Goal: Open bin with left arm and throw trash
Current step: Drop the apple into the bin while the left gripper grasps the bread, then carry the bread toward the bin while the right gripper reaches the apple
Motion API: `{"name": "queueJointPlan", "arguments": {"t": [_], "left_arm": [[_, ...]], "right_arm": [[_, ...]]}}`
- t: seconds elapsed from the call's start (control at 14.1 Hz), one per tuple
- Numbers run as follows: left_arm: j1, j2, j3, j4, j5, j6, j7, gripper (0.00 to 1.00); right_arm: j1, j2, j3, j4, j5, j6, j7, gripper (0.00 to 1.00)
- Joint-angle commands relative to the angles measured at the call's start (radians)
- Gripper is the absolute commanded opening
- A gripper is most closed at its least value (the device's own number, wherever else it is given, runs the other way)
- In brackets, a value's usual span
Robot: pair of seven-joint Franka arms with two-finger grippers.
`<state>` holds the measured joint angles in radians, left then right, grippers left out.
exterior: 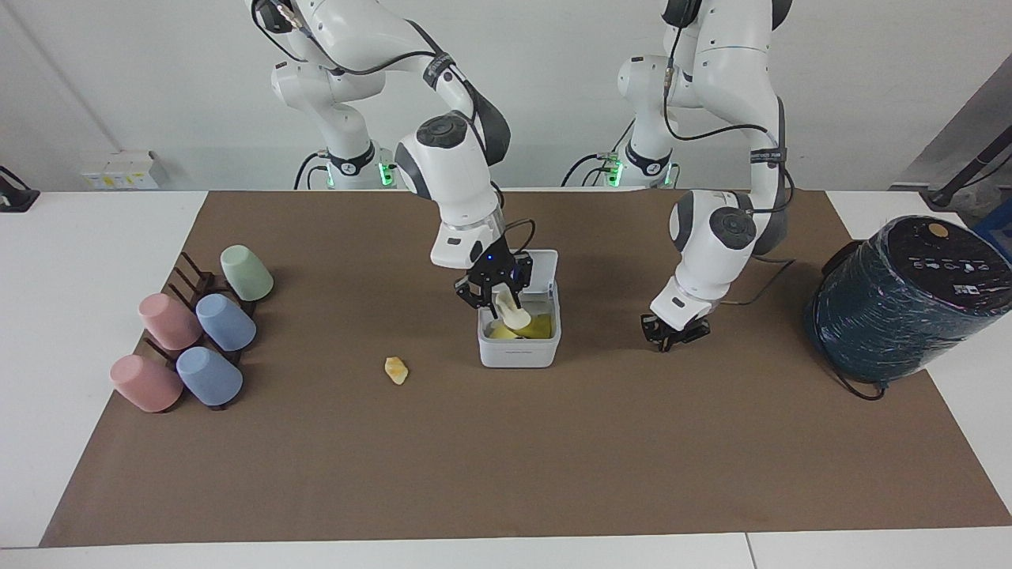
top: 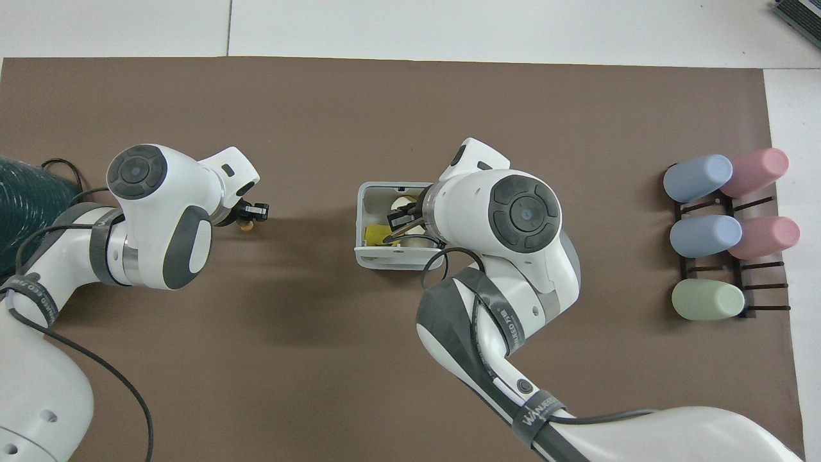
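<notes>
Bright, even light from above leaves only soft, faint shadows on the brown mat [exterior: 506, 442] beside the bin [exterior: 519, 348] and under both arms, with no harsh glare, and both views are sharp edge to edge

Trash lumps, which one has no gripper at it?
The yellow-orange lump lying alone on the brown mat. The cream lump is at the right gripper over the white square plastic bin; the other orange lump, at the left gripper.

The small white bin [exterior: 519, 348] stands lid-up mid-mat holding yellow scraps, a cream lump [exterior: 511, 314] over its opening, and an orange lump [exterior: 395, 370] lies beside it toward the right arm's end.
</notes>
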<state>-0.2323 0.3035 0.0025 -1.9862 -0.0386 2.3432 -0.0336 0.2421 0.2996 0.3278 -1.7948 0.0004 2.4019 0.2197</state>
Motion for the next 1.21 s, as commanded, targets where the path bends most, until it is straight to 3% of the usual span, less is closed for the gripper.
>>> {"name": "queueJointPlan", "arguments": {"t": [0.0,0.28,0.43,0.92,1.14], "left_arm": [[-0.01,-0.006,0.01,0.096,0.013,-0.122,0.0,0.0],[-0.012,-0.009,0.007,0.265,0.002,-0.312,-0.031,0.0],[-0.036,-0.007,-0.009,0.325,-0.006,-0.372,-0.144,0.0],[-0.243,0.002,-0.007,0.359,-0.087,-0.326,-0.529,0.0],[-0.323,0.002,-0.009,0.346,-0.093,-0.242,-0.636,0.0]], "right_arm": [[-0.007,0.0,0.007,0.011,-0.005,-0.021,0.018,1.0],[-0.078,-0.005,-0.004,0.012,-0.02,-0.015,0.017,1.0],[-0.127,-0.002,-0.006,0.011,-0.023,-0.007,0.006,1.0],[-0.267,0.05,-0.004,-0.009,-0.066,0.019,-0.178,1.0],[-0.294,0.053,-0.006,-0.105,-0.068,0.107,-0.25,1.0]]}}
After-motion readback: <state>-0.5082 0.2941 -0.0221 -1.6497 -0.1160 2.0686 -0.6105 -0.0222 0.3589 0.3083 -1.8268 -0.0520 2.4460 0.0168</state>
